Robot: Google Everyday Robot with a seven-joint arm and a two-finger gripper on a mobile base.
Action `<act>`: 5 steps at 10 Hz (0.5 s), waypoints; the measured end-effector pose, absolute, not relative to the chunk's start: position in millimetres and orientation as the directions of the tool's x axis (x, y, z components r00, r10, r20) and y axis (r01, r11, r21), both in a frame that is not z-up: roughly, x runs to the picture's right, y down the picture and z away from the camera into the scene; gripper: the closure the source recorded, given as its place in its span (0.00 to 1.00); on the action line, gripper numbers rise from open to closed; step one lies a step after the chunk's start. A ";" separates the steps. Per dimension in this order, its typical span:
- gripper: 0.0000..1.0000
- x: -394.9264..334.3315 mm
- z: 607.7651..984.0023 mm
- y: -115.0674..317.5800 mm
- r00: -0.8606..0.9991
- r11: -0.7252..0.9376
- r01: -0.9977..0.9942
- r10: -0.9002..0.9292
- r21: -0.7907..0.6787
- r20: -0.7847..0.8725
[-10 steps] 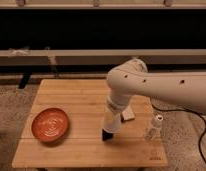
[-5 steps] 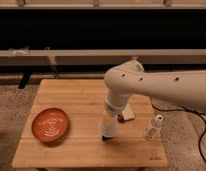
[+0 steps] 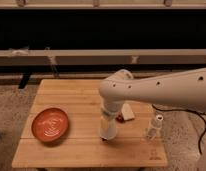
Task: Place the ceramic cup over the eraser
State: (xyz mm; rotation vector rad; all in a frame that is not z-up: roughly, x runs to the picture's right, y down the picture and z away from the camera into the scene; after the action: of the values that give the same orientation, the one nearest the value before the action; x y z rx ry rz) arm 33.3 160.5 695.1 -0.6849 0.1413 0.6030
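My gripper points straight down over the middle of the wooden table, at the end of the white arm that reaches in from the right. It is partly open above the tabletop, with nothing seen in it. A small dark bit at the wrist's lower left edge is the gripper; the wrist hides most of it.
An orange-red plate lies at the table's left. A red-and-white lumpy object sits just right of the gripper. A small clear bottle with a white cap stands near the right edge.
The gripper has sunk slightly, and less of its dark fingers shows beneath the wrist. The other things have not moved.
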 end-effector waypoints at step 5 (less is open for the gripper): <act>0.20 37.3 712.8 169.7 0.805 0.617 -0.589 0.502 -0.522 -0.315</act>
State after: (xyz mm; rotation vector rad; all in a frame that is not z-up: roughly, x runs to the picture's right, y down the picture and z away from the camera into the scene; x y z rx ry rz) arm 37.3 169.7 712.8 -0.6518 0.1432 0.6305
